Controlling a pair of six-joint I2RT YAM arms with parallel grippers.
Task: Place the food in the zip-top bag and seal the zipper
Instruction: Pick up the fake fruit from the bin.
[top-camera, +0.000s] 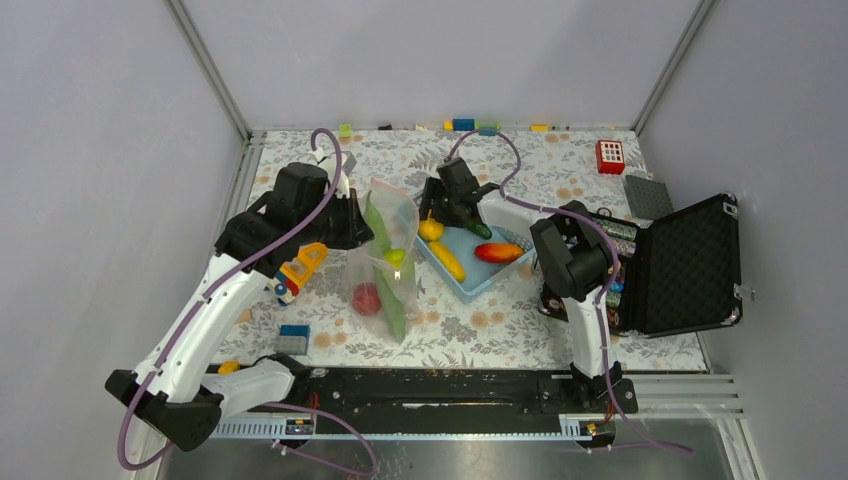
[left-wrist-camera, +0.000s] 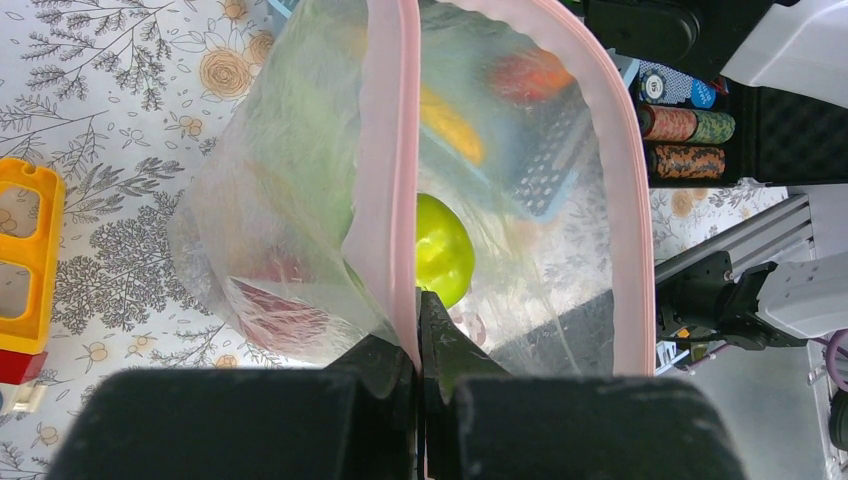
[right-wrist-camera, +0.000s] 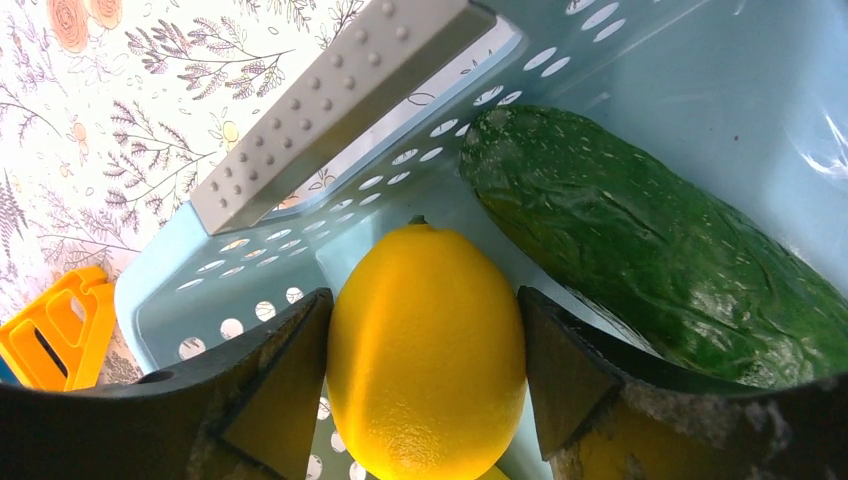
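Jaws of your left gripper (left-wrist-camera: 420, 325) are pinched tight on the zipper (left-wrist-camera: 392, 150), holding the one bag (top-camera: 385, 270) left of centre with its mouth agape. Inside it you have three pieces: one apple (top-camera: 366, 298) nearest, one pod (top-camera: 395, 310) and one green fruit (left-wrist-camera: 443, 250). Just right and farther off, one basket (top-camera: 470, 288) holds four: banana (top-camera: 447, 260), red-orange fruit (top-camera: 498, 252), cucumber (right-wrist-camera: 660, 260) and lemon (right-wrist-camera: 425, 410). Your right gripper (right-wrist-camera: 422, 330) stands wide around the lemon, a finger against each side.
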